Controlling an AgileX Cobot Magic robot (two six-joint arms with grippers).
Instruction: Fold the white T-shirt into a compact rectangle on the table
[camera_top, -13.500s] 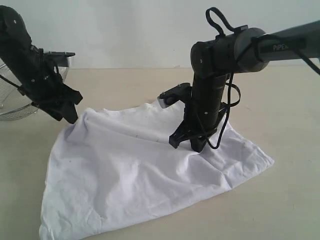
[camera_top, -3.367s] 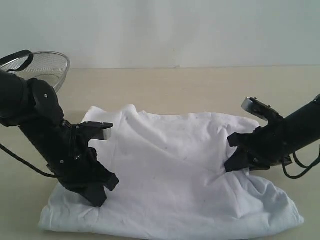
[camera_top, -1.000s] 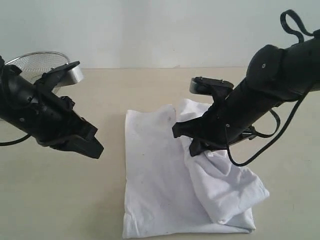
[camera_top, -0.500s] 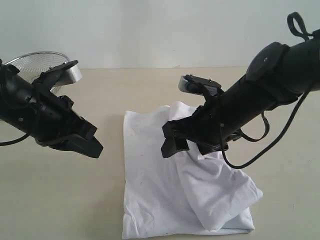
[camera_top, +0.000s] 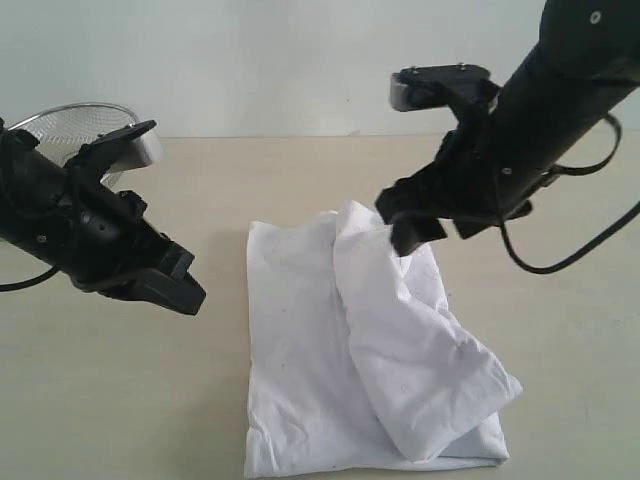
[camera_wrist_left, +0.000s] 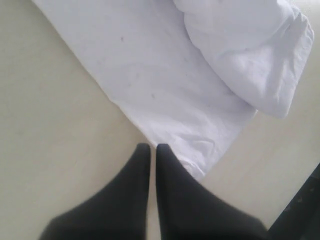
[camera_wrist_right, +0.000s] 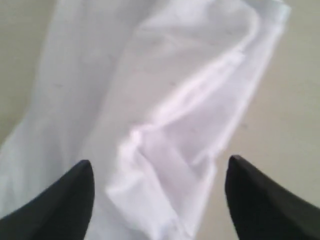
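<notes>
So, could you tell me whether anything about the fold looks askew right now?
The white T-shirt is askew: its folded-over flap lies slanted and bunched, its lower corner bulging past the flat layer's edge onto the table. Not a neat rectangle.

Broad, pale beige matte tabletop (camera_top: 585, 340), bearing near its middle a soft white cotton T-shirt (camera_top: 330, 380), partly folded with a rumpled flap over its right half; round wire-mesh metal basket (camera_top: 62, 128) far left.
</notes>
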